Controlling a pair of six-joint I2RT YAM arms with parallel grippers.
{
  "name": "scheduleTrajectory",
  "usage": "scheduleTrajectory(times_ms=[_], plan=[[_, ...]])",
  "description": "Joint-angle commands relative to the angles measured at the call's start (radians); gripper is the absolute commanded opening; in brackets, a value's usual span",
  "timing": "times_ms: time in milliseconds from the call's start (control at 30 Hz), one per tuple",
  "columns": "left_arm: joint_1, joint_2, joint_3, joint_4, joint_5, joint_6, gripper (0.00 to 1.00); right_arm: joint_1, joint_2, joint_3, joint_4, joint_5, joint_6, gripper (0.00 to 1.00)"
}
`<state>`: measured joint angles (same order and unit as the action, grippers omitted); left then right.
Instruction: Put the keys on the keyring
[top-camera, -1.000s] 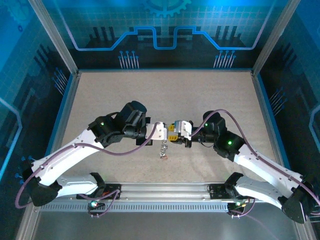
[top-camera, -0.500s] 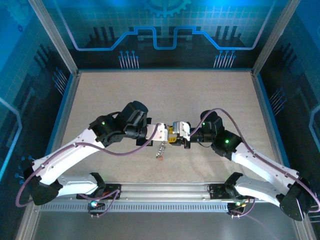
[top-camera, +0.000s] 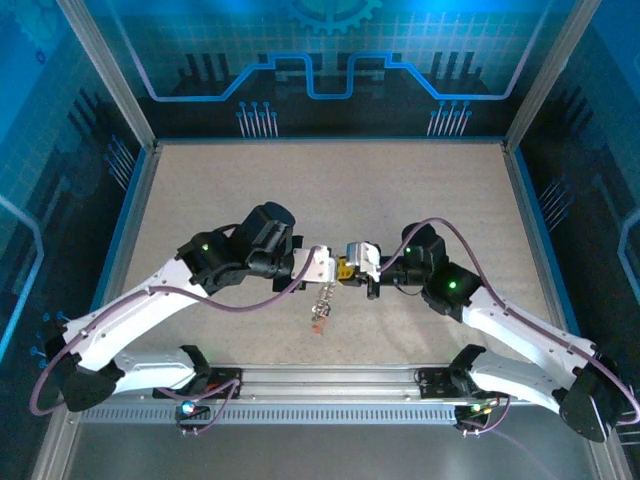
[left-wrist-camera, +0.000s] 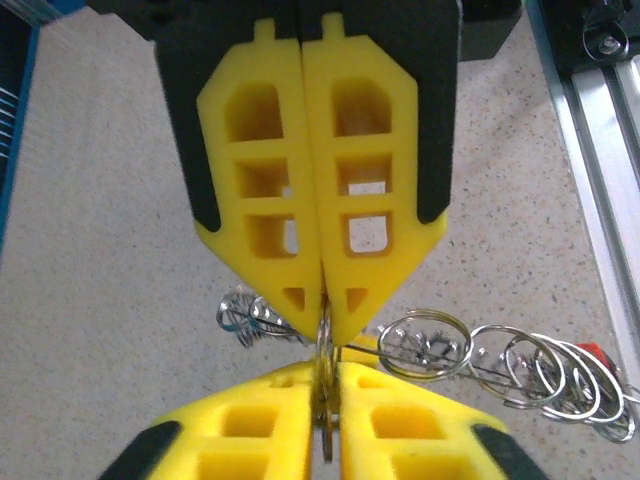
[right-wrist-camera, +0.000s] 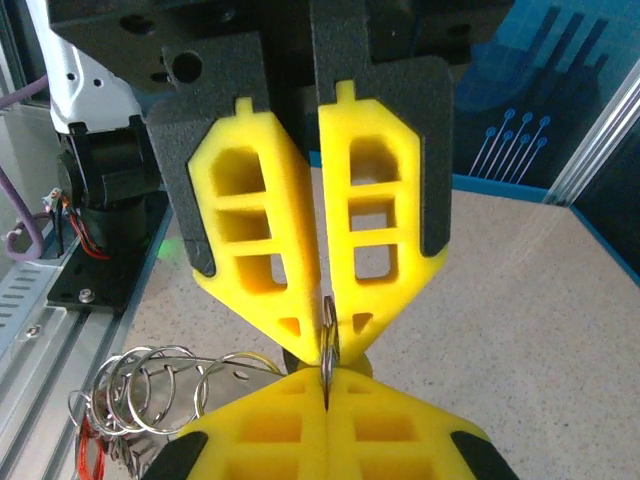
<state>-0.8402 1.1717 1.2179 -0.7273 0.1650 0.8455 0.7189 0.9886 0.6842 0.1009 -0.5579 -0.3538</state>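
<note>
Right hand (right-wrist-camera: 327, 335) nearer left hand (left-wrist-camera: 322, 320), only right tight on keyring (right-wrist-camera: 327, 362); speckled table (top-camera: 330, 190), blue walls (top-camera: 320, 60).

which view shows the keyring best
The left wrist view: the keyring spreads out as linked silvery loops with a red key head at its end. The right wrist view shows its loops bunched and cropped; the top external view shows a tiny dangling strand.

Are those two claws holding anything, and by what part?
Yes. The right gripper pinches one thin loop of the keyring by its rim, and the left gripper is opening.
</note>
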Motion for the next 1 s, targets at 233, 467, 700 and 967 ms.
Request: scheduleTrajectory(times_ms=[233,467,700,967], plan=[[-0.006,-0.121,-0.138,0.241,0.077,-0.111,0.20,0.009,-0.083,-0.117,0.374,-0.013,0.147,0.00],[-0.005,-0.118,-0.147,0.292,0.116,-0.135,0.20,0.033,-0.084,-0.124,0.404,0.014,0.134,0.00],[-0.005,-0.118,-0.112,0.188,0.068,-0.079,0.00,0.041,-0.113,-0.116,0.278,0.058,0.039,0.00],[-0.005,-0.012,0.085,-0.117,0.007,0.008,0.00,0.070,-0.116,-0.053,-0.027,0.129,-0.142,0.23]])
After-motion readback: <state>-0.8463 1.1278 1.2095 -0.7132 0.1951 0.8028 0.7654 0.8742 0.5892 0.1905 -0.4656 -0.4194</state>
